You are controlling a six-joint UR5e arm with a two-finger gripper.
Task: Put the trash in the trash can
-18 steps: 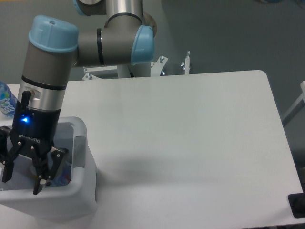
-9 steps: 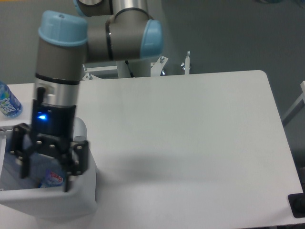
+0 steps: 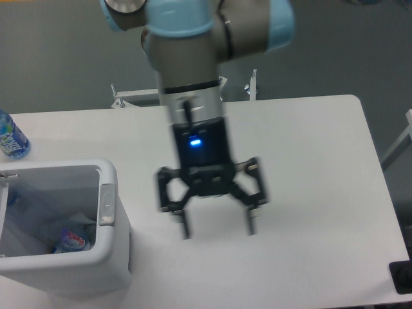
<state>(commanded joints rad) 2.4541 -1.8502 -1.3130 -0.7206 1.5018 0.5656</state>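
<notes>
The white trash can [image 3: 112, 257] stands at the table's front left with its top open. Inside it lie the trash pieces: a clear plastic bottle [image 3: 69, 241] and a thin clear film wrapper [image 3: 29, 215] beside it. My gripper [image 3: 219, 229] hangs over the middle of the table, well to the right of the can. Its fingers are spread wide and hold nothing. The arm is motion-blurred.
A bottle with a bright blue label [image 3: 11, 137] stands at the table's far left edge, behind the can. Metal brackets [image 3: 251, 84] sit behind the table's back edge. A dark object [image 3: 402, 278] shows at the bottom right corner.
The gripper rose out of the trash can and swung right to the middle of the table, empty. The bottle now shows lying inside the can.
</notes>
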